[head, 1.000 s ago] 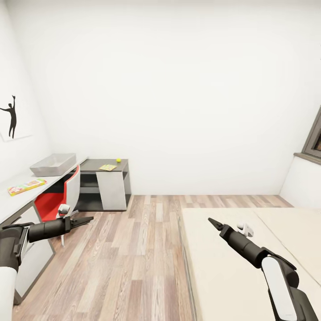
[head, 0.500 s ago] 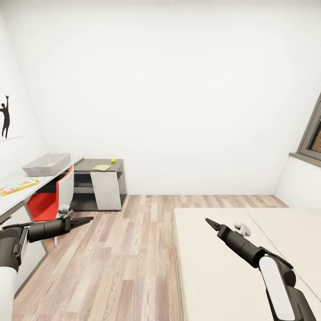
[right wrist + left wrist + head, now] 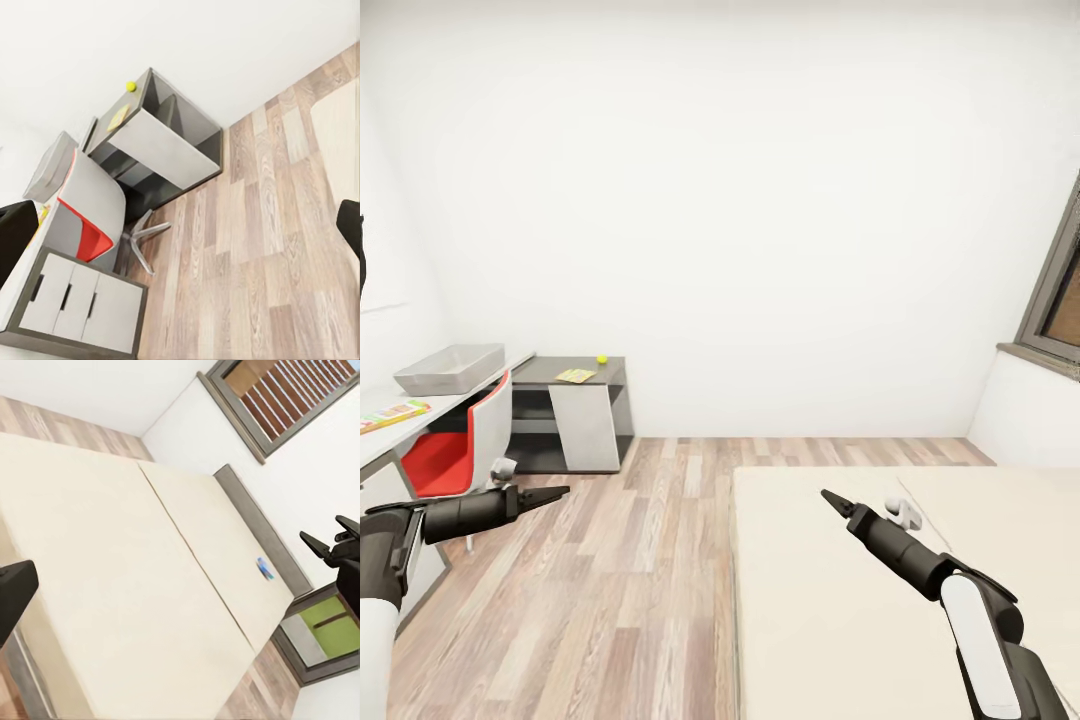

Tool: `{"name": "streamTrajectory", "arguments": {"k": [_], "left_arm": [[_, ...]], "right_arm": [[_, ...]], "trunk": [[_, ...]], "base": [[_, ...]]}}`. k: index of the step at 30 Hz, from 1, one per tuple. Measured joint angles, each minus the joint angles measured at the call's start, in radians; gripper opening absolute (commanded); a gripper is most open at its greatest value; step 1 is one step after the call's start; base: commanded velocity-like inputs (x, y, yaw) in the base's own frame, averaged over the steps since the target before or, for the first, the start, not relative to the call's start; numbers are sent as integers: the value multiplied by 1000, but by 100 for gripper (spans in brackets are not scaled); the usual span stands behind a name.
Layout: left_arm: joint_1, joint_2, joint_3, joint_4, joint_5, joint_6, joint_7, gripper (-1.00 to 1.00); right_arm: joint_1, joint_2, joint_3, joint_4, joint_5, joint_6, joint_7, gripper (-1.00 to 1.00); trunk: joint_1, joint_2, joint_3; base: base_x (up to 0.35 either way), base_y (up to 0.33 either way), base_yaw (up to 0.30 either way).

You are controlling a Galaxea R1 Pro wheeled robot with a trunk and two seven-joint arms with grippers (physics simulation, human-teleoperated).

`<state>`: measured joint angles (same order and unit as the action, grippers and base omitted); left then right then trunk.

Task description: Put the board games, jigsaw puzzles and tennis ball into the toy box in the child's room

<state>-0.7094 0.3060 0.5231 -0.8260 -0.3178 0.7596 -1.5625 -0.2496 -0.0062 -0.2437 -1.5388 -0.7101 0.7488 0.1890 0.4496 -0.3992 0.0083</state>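
On the worktop (image 3: 390, 428) by the left wall sits the toy box (image 3: 448, 368), a Skip-Bo game (image 3: 390, 415) nearer; farther along, the tennis ball (image 3: 601, 359) beside what looks like a jigsaw puzzle (image 3: 575, 376). Left claw (image 3: 555, 492) and right claw (image 3: 828, 497) hang open, empty.

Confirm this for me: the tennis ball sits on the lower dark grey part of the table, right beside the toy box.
Not quite. The tennis ball does sit on the lower dark grey part of the table, but not beside the toy box. The toy box stands apart on the pale grey top; what lies near the ball is a jigsaw puzzle. The head view shows this.
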Motion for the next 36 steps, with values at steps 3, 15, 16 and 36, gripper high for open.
{"name": "streamTrajectory", "arguments": {"k": [3, 15, 16, 36], "left_arm": [[0, 0, 0, 0, 0, 0, 0, 100], [0, 0, 0, 0, 0, 0, 0, 100], [0, 0, 0, 0, 0, 0, 0, 100], [0, 0, 0, 0, 0, 0, 0, 100]], "right_arm": [[0, 0, 0, 0, -1, 0, 0, 100], [0, 0, 0, 0, 0, 0, 0, 100], [0, 0, 0, 0, 0, 0, 0, 100], [0, 0, 0, 0, 0, 1, 0, 100]], "trunk": [[0, 0, 0], [0, 0, 0], [0, 0, 0], [0, 0, 0]], "base": [[0, -239, 0], [0, -239, 0], [0, -239, 0], [0, -239, 0]]}}
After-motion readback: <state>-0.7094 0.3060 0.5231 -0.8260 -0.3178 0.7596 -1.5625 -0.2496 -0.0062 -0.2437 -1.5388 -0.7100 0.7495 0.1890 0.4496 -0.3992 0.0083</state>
